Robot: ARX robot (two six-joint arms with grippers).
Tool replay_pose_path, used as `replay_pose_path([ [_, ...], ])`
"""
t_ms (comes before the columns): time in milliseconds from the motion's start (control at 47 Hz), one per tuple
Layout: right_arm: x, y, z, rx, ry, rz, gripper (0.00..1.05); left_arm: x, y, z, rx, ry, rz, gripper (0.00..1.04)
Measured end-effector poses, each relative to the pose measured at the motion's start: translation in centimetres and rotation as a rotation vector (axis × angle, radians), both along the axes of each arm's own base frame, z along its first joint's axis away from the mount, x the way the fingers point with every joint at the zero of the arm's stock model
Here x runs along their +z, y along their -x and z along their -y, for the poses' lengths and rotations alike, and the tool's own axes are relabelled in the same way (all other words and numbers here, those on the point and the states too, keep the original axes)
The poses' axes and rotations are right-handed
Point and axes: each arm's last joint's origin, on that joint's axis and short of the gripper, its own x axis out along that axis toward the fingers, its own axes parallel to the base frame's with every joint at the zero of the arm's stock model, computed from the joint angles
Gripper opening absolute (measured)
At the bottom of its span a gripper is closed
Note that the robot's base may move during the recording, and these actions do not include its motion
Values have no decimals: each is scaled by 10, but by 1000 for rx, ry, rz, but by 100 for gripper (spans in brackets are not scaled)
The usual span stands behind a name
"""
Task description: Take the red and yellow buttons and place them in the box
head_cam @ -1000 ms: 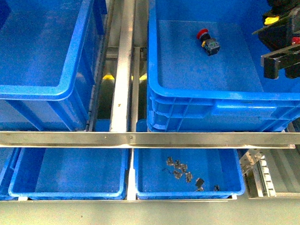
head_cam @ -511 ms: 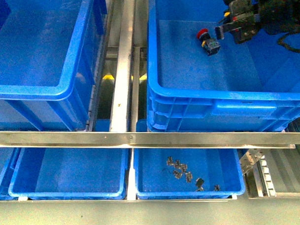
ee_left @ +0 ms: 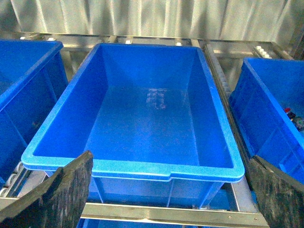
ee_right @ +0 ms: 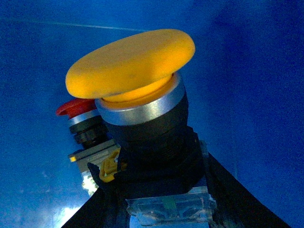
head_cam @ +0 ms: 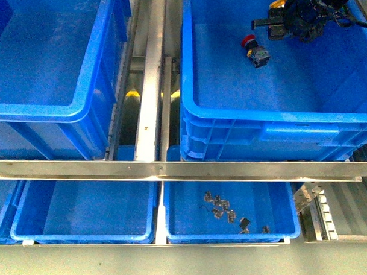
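The right gripper [head_cam: 278, 14] hangs over the box [head_cam: 274, 125] at the front view's one o'clock, jaws clamped on the yellow button [ee_right: 130, 61] (mushroom cap up, dark body pinched below). The red button [head_cam: 254, 48] lies on the box floor just beside it. The left gripper [ee_left: 166, 199] stands open above another blue crate [ee_left: 133, 164].

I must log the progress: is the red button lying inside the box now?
Yes. The red button lies tipped on the floor of the box, apart from the right gripper.
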Motion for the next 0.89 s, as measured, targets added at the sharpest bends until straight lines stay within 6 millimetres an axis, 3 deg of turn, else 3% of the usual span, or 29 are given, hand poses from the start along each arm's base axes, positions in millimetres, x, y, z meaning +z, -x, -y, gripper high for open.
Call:
replay_pose_path([
  [170,-6,-13,-2,6,14,-37,33,0,0,0,0,0,0,97],
  [383,-16,-12,-9,29,30,-91,34,0,0,0,0,0,0,97],
  [574,-24,-7,-13,51,18,-83,72,0,0,0,0,0,0,97],
  [723,5,13,-10,102,-35,-9,99,0,0,0,0,0,0,97],
  [809,39,39,-4,136,-79,69,99,0,0,0,0,0,0,97],
  [894,70,80,4,164,-126,133,99,0,0,0,0,0,0,97],
])
